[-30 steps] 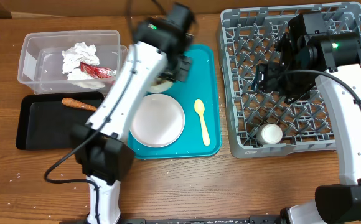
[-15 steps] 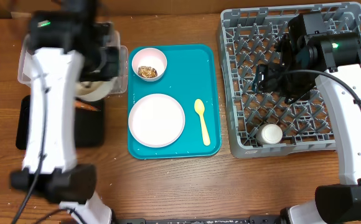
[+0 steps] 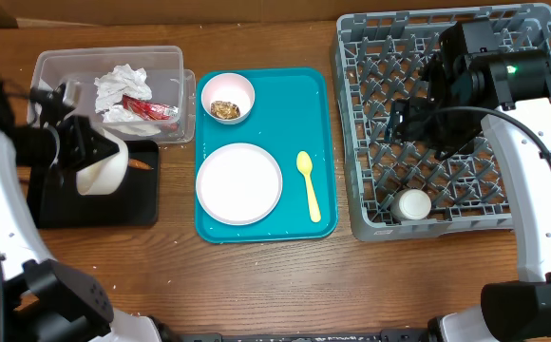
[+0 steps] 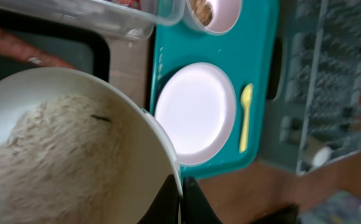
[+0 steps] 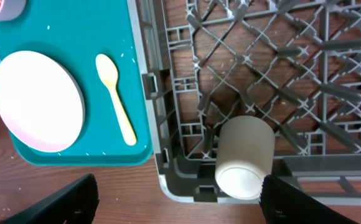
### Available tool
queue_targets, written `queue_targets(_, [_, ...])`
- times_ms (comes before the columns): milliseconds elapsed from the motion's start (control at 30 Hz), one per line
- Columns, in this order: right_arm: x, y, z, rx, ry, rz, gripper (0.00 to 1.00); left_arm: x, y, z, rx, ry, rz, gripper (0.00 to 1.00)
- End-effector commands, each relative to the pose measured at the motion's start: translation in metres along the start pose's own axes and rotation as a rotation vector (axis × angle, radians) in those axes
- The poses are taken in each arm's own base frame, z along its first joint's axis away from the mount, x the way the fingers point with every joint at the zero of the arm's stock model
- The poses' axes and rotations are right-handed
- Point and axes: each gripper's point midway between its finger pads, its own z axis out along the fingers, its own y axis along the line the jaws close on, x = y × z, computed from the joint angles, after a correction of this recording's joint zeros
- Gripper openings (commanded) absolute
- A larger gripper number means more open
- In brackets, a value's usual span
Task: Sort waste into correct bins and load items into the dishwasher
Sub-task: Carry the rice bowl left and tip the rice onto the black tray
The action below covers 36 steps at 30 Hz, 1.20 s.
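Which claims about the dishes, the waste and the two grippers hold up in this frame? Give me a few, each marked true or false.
1. The left gripper is clamped on the rim of a small pale bowl of loose white rice, held over the shallow black rectangular tray. True.
2. The yellow plastic spoon lies in the square grey plastic dish rack. False: it lies on the teal serving tray, beside the large round pale plate.
3. The small white cup sits in the dish rack. True.
4. The right gripper grips the cup. False: its jaws are open and empty above the rack.
5. The red wrapper lies on the black tray. False: it is in the clear rectangular plastic tub with crumpled white paper napkins.
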Motion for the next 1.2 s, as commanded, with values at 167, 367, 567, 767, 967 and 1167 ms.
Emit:
queue_targets(167, [0.000, 0.000, -0.011, -0.003, -0.030, -0.005, 0.86, 0.006, 0.034, 0.010, 0.381, -0.257, -0.078, 0.04])
queue_targets(367, [0.000, 0.001, -0.011, -0.003, -0.030, -0.005, 0.86, 0.009, 0.063, 0.013, 0.501, -0.405, -0.143, 0.04])
queue_targets(567, [0.000, 0.000, -0.011, -0.003, -0.030, -0.005, 0.86, 0.007, 0.080, 0.000, 0.551, -0.498, -0.189, 0.04])
queue_targets(767, [0.000, 0.000, -0.011, -0.003, -0.029, -0.005, 0.86, -0.003, 0.077, -0.024, 0.671, -0.554, -0.250, 0.05])
queue_targets(967, [0.000, 0.000, -0.011, -0.003, -0.030, -0.005, 0.86, -0.008, 0.074, -0.036, 0.776, -0.526, -0.370, 0.04])
queue_targets(1167, [0.001, 0.000, -0.011, -0.002, -0.026, -0.005, 0.86, -0.009, 0.074, -0.037, 0.790, -0.508, -0.414, 0.04])
